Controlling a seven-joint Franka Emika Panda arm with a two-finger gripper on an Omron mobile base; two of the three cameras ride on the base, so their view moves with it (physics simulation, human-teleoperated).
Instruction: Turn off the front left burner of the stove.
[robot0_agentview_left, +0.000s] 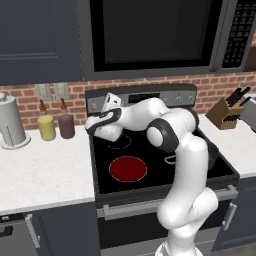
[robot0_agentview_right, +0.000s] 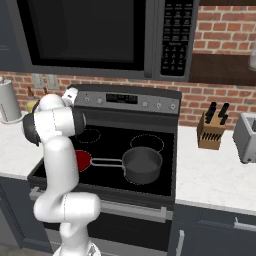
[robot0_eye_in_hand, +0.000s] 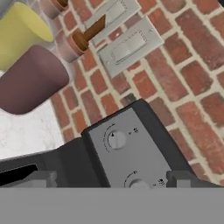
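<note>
The front left burner (robot0_agentview_left: 128, 169) glows solid red on the stove's (robot0_agentview_left: 210, 175) black glass top; in the right base view the burner (robot0_agentview_right: 83, 160) peeks out from behind my arm. My gripper (robot0_agentview_left: 104, 107) is up at the left end of the steel back panel (robot0_agentview_left: 160, 98). Seen from the hand, its fingertips (robot0_eye_in_hand: 38, 178) stand wide apart, open, just in front of the panel. One small knob (robot0_eye_in_hand: 116, 140) sits ahead of them, and a second knob (robot0_eye_in_hand: 139, 184) lies low between them, half cut off. Neither is touched.
A dark saucepan (robot0_agentview_right: 142, 165) sits on the front right zone, its handle pointing left. A yellow canister (robot0_agentview_left: 46, 127), a maroon canister (robot0_agentview_left: 66, 125) and a paper towel roll (robot0_agentview_left: 11, 121) stand on the left counter. The microwave (robot0_agentview_left: 150, 35) hangs overhead. A knife block (robot0_agentview_right: 210, 131) stands to the right.
</note>
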